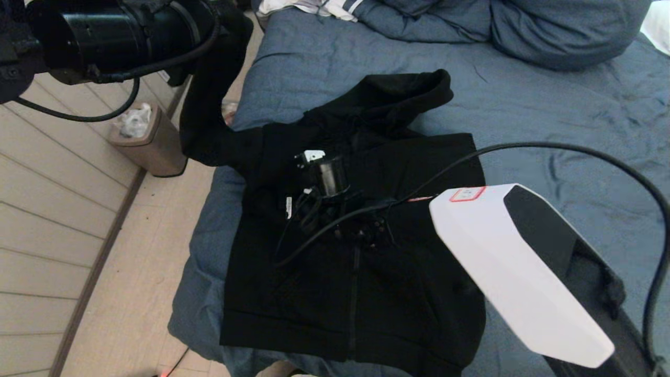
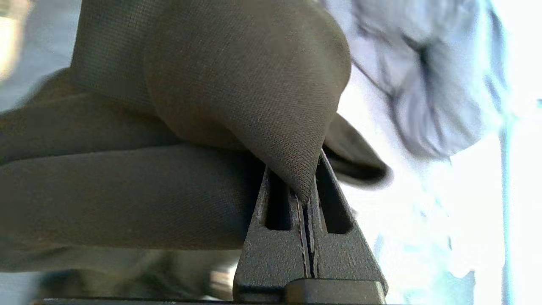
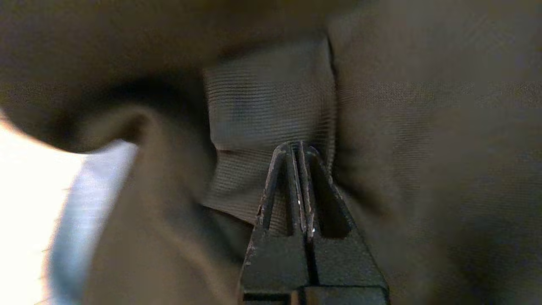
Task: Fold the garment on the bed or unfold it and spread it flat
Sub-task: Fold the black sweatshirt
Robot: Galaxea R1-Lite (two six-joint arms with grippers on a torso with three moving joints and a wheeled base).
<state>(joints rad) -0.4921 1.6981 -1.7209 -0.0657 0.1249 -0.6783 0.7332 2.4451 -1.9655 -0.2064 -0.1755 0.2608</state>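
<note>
Garment (image 1: 361,251) lies on bed (image 1: 549,120), 1 sleeve lifted off the bed's side by left gripper (image 2: 305,197), clamped on its fabric. Right gripper (image 3: 298,148) pinched closed against a ribbed cuff over the chest; grip unclear. Bin (image 1: 149,144) beneath left arm; pillows (image 1: 555,31) beyond.

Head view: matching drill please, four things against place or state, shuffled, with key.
1. left gripper
2. right gripper
3. bin
4. striped cloth

A. on the floor beside the bed
B. jaws shut on the sleeve of the garment, held up off the bed
C. far end of the bed, by the pillows
D. jaws shut, over the garment's chest

Pairs: 1-B, 2-D, 3-A, 4-C
</note>
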